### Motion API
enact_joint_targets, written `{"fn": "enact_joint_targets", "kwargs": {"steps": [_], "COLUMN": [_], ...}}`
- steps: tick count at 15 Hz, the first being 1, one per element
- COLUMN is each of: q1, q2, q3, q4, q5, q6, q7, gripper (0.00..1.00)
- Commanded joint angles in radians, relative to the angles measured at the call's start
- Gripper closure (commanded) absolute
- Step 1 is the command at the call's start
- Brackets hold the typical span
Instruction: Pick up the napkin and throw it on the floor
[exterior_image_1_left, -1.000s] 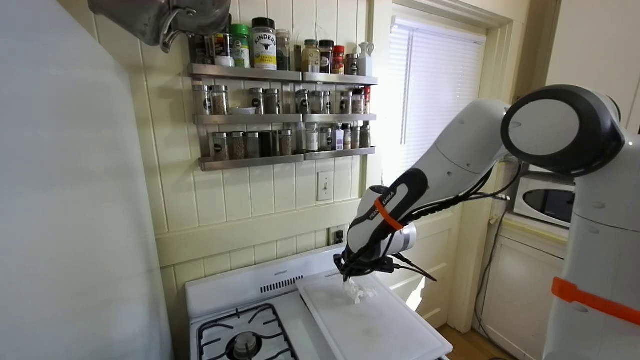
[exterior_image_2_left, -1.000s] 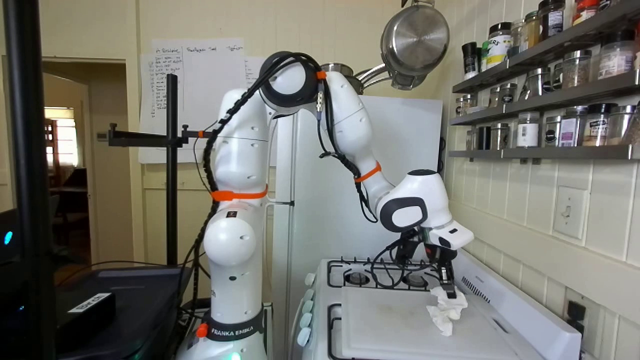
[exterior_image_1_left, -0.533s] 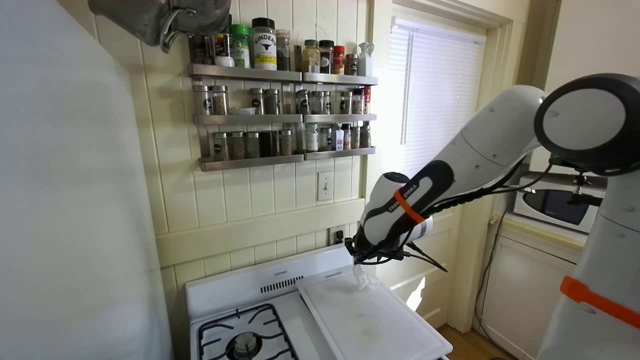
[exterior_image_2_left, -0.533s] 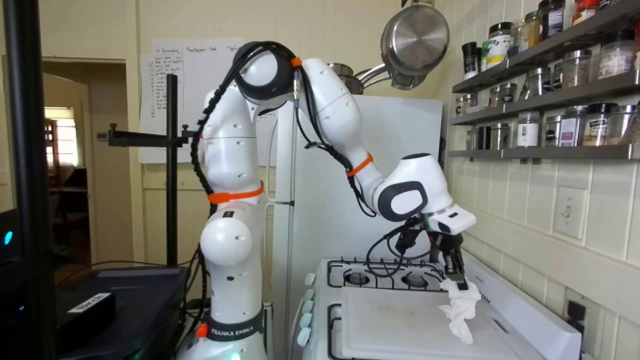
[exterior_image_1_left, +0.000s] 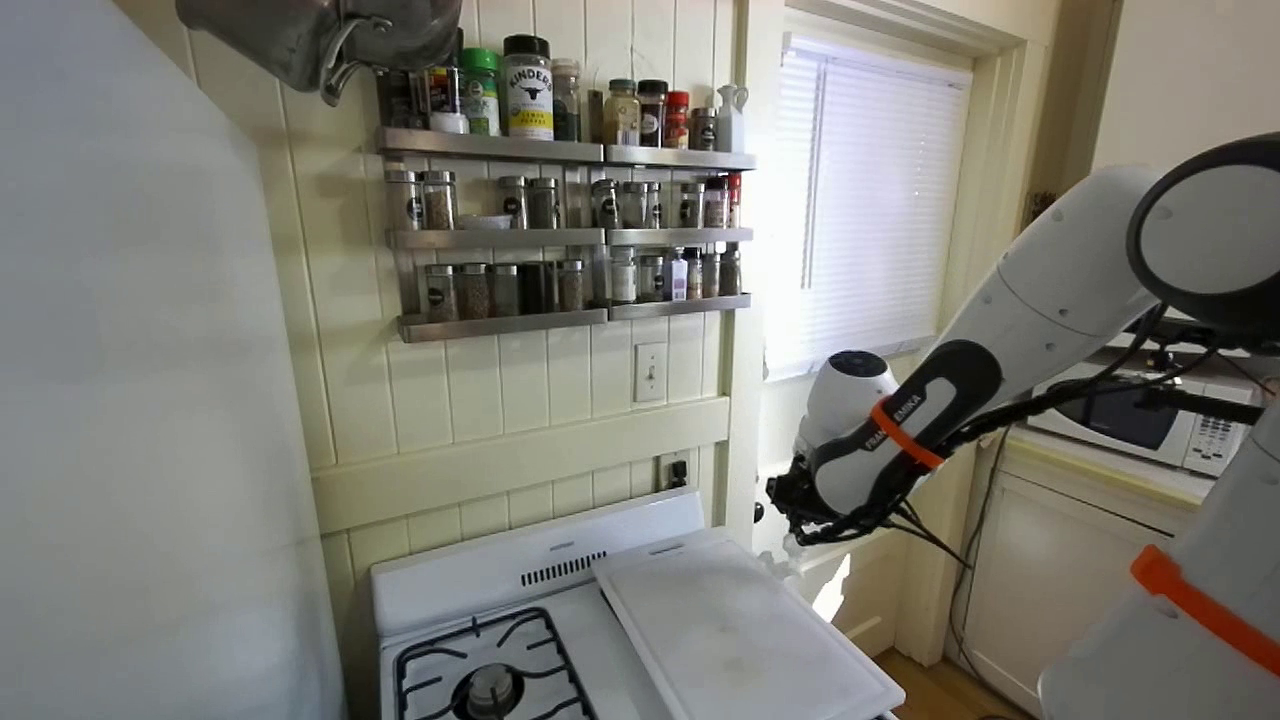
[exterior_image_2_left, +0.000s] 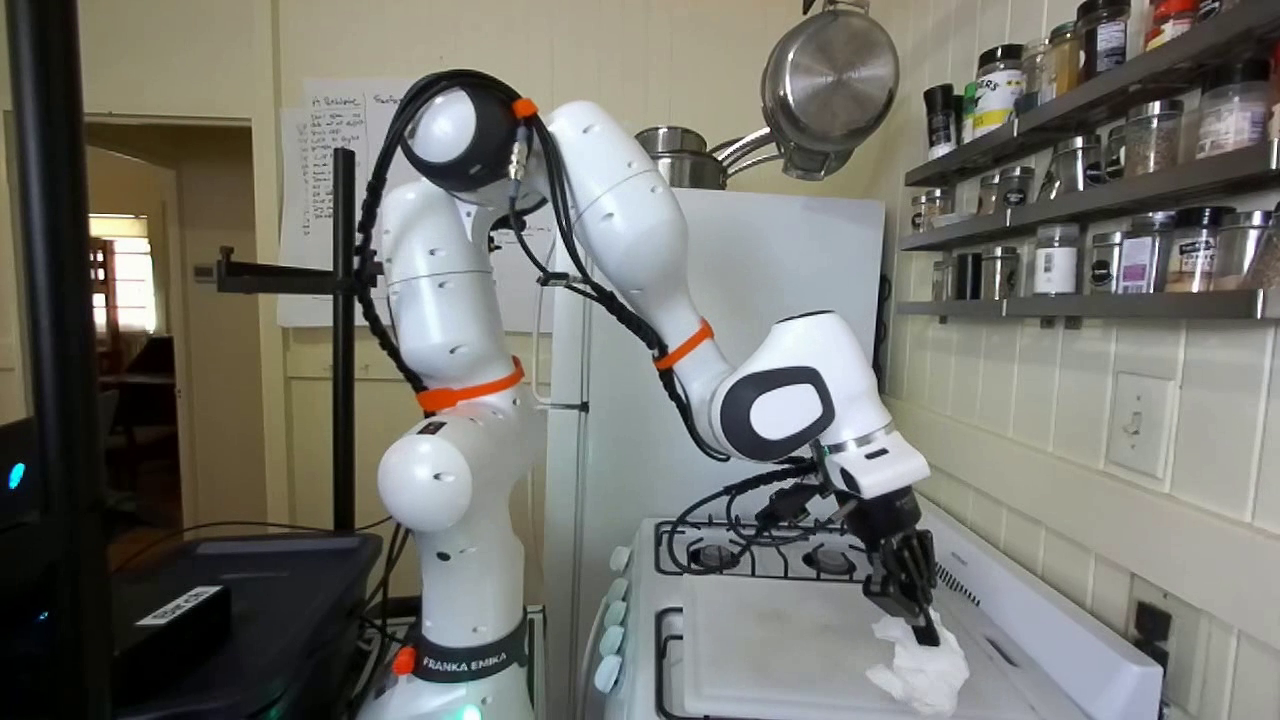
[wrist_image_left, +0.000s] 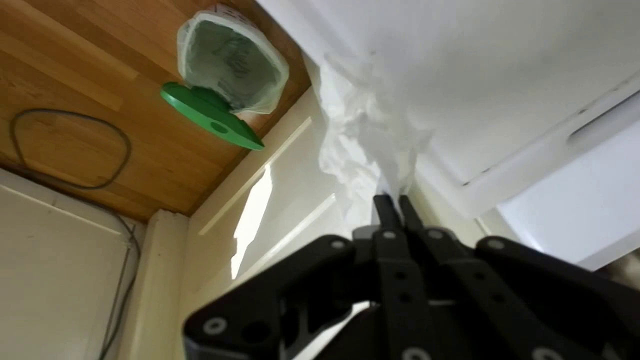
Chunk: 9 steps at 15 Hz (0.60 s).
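Observation:
The napkin (exterior_image_1_left: 785, 562) is a crumpled white paper wad hanging from my gripper; it also shows in an exterior view (exterior_image_2_left: 925, 680) and in the wrist view (wrist_image_left: 347, 145). My gripper (exterior_image_2_left: 927, 634) is shut on its upper part, and in the wrist view the two fingertips (wrist_image_left: 391, 201) are close together with paper between them. The napkin hangs by the far edge of the white board (exterior_image_1_left: 745, 640), on the door side. The brown wooden floor (wrist_image_left: 75, 100) fills the upper left of the wrist view; a strip shows in an exterior view (exterior_image_1_left: 915, 680).
A lined bin (wrist_image_left: 277, 52) and a green flat piece (wrist_image_left: 210, 115) are on the floor by the door (wrist_image_left: 295, 200). A cable (wrist_image_left: 125, 137) loops there. The board rests on the white stove beside a burner (exterior_image_1_left: 490, 690). Spice shelves (exterior_image_1_left: 500, 238) are on the wall.
The napkin came up off the board in my gripper. The arm has carried it sideways past the board's edge, toward the door side, and the arm has swung along with it.

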Motion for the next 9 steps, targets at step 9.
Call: {"fn": "enact_joint_targets", "kwargs": {"steps": [9], "q1": [-0.176], "q2": [0.041], "q3": [-0.043], "q4": [-0.019], "q5": [-0.089], "q6": [0.072], "q7": [0.14], "gripper": [0.97]}}
